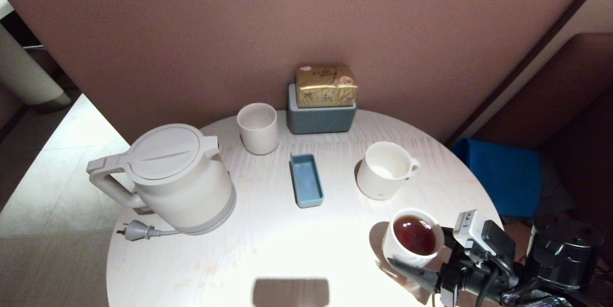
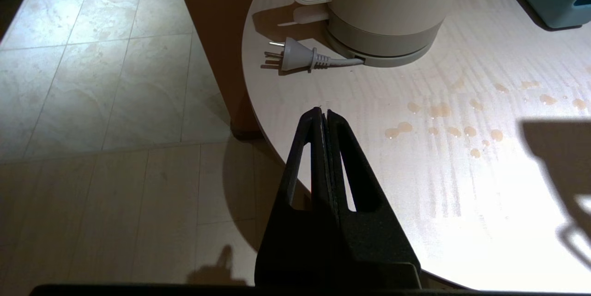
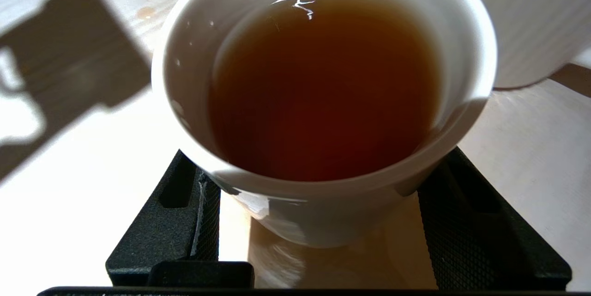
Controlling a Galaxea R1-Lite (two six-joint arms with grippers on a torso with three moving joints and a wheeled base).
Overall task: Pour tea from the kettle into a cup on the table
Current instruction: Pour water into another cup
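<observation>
Reddish-brown tea fills the cup nearly to its rim, and I see the right pincer reaching in from the near right edge of the desk with its black fingers spread wide, one on each side of the cup's lower wall. The pads press the ceramic; the cup is held between them, upright just above the desk. Just beyond the cup from this pincer sits a white mug with a loop handle, and farther off lie a small blue tray, a ribbed white cup, and a grey-blue box with a gold packet resting on top. Well away from the right pincer, across the desk on the far left, stands the kettle, lid down, handle pointing off the desk edge, its plug lying loose on the surface beside the base. My left pincer hangs near the desk's rim on that side, fingers pressed together and gripping nothing, with the plug and kettle base just ahead of its tips. Pale brownish droplets speckle the desk beside it.
</observation>
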